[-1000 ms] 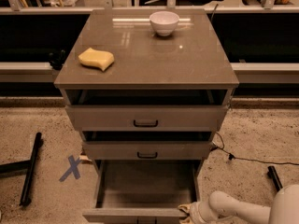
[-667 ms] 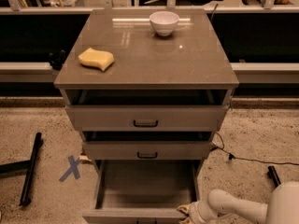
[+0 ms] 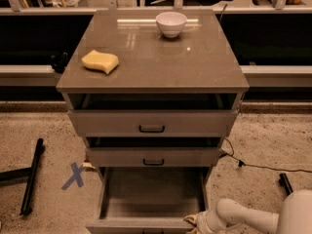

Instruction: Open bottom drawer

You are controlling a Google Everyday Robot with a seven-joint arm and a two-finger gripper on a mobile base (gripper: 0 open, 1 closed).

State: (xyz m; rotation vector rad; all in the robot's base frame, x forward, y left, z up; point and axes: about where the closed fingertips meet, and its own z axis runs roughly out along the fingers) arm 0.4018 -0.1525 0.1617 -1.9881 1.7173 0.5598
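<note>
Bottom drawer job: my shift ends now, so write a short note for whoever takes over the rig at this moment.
Gripper: low in the picture's lower right, at the front edge of the bottom drawer, right of its centre.
Bottom drawer: pulled far out, with its grey tray floor in view.
Done: the opening, it seems.
Left: probably only to draw the arm away without pushing the front back in.
On the cabinet top: yellow sponge, white bowl.

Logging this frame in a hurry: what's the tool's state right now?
Tool: at the right front corner of the pulled-out bottom drawer; partly open; whether the fingers are moving cannot be told.
</note>
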